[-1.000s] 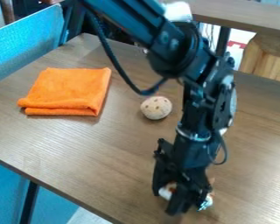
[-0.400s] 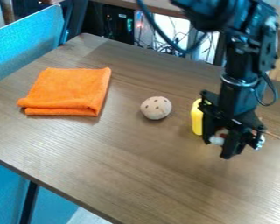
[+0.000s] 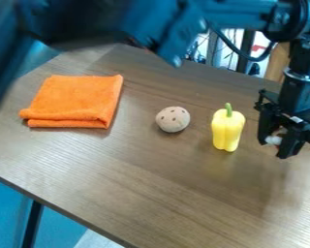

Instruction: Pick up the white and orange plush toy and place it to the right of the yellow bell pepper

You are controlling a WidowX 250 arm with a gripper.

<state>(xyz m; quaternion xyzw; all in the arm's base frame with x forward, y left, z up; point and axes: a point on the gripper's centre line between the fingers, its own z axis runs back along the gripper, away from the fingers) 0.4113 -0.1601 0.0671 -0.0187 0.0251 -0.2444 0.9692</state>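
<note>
Note claw (image 3: 276, 141) near the right edge, hanging tips-down over the counter (image 3: 151, 184), pinching a small whitish object (image 3: 273, 140). Cannot name the object: largely hidden by the black grip. Judge it caught low, right at the tips, probably to keep the body of the claw clear of the surface. Seems carried just above the wood, to the right of the yellow pepper (image 3: 226, 130) and apart from it; cannot tell the clearance exactly. See the arm (image 3: 241, 12) crossing high along the top, likely raised to give the claw a downward hang at that reach.

Log the yellow pepper as upright, green stem up, resting on its blunt lower end; likely steady enough that way without a prop. Record a pale, dark-spotted ball (image 3: 173, 119) to the left of the pepper, near but not touching. Find no stand or rim around it; judge free to roll if nudged. Record an orange cloth (image 3: 77, 100) farther left, folded into a flat pad, fold toward the near side; probably folded to lie compact and leave working room. Well apart from the claw.
</note>
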